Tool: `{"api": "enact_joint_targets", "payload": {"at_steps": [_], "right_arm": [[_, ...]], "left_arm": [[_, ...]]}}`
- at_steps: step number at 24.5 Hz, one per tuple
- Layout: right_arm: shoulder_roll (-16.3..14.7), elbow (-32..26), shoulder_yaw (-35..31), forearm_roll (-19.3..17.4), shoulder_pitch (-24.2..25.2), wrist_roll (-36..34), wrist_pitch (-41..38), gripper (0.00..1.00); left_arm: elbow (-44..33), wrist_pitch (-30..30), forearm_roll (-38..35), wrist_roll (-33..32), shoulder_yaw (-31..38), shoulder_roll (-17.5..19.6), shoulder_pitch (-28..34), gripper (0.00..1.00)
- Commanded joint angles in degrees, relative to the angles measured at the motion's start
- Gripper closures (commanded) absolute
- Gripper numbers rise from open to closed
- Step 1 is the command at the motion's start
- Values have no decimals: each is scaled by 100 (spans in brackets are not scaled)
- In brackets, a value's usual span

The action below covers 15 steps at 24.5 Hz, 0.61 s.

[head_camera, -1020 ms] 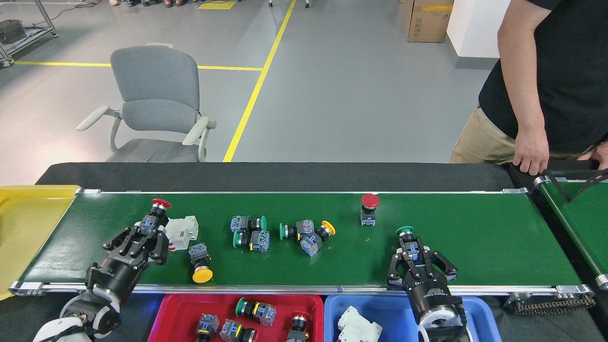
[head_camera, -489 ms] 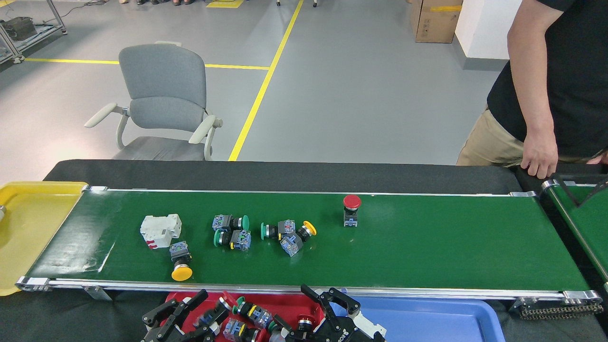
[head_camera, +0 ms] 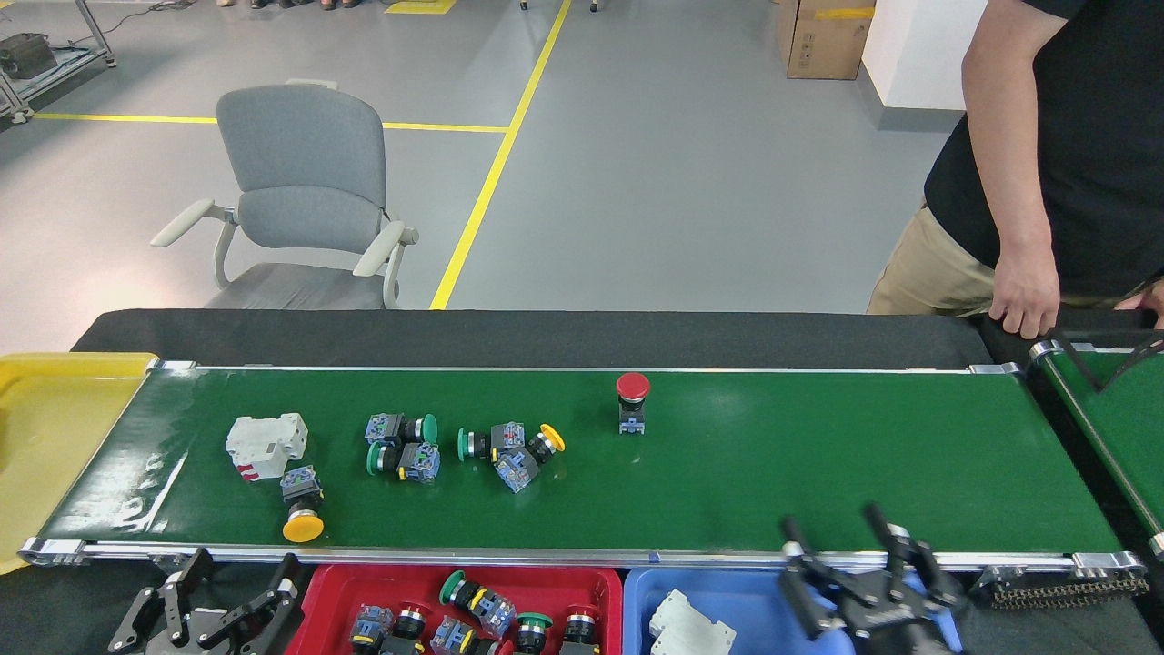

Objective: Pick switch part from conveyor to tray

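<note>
The conveyor [head_camera: 818, 455] carries several switch parts: a yellow-capped one [head_camera: 302, 511] near the front rail, a green pair [head_camera: 402, 444], a mixed cluster [head_camera: 511, 448] and an upright red-capped one [head_camera: 632, 400]. A white breaker block [head_camera: 266, 444] lies at the belt's left. The red tray [head_camera: 314, 591] below the front rail holds several switch parts [head_camera: 473, 605]. My left gripper [head_camera: 244, 571] is open and empty, low, just left of the red tray. My right gripper [head_camera: 832, 523] is open and empty at the front rail, over the right end of the blue tray [head_camera: 755, 596].
The blue tray holds a white breaker [head_camera: 691, 628]. A yellow tray [head_camera: 55, 437] sits off the belt's left end. A second green belt [head_camera: 1109, 409] angles in at right. A person's hand [head_camera: 1023, 309] rests by the table's far right corner. A grey chair [head_camera: 300, 191] stands behind.
Parts on the belt have drifted left. Both grippers left the belt and opened; more switch parts lie in the red tray. The left gripper now sits left of it, the right by the blue tray.
</note>
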Motion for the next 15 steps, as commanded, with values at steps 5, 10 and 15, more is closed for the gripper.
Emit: {"api": "enact_joint_targets", "payload": {"at_steps": [5, 10, 15], "right_arm": [[29, 5, -627, -39, 199, -350, 4, 0], [20, 31, -601, -39, 216, -350, -14, 0], [11, 14, -566, -57, 207, -350, -49, 0]], "left_arm": [[157, 92, -352, -1, 28, 47, -124, 0], [508, 110, -642, -19, 46, 21, -423, 0], [1185, 101, -633, -19, 274, 65, -766, 0]]}}
